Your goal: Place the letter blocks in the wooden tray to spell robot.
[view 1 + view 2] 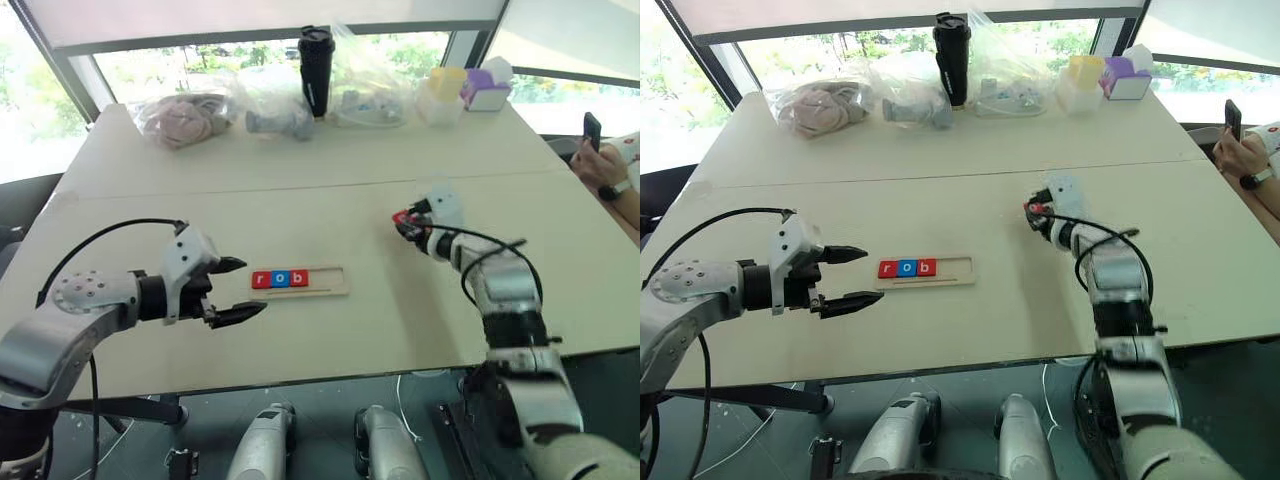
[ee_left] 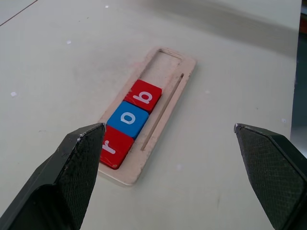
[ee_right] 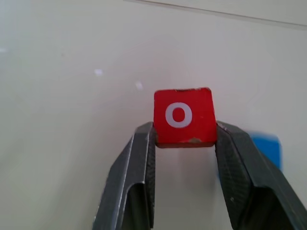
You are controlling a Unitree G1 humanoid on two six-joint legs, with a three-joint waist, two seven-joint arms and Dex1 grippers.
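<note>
The wooden tray (image 1: 300,281) lies on the table (image 1: 330,190) with three letter blocks in its left part: a red r (image 2: 115,146), a blue o (image 2: 128,118) and a red b (image 2: 144,96), side by side. Two spots at its right end are bare. The right gripper (image 3: 183,143) pinches a fourth block, a red o (image 3: 183,116), above the table. One blurry blue block (image 3: 265,146) lies behind it. The left gripper (image 1: 236,290) hangs just left of the tray, fingers spread wide.
</note>
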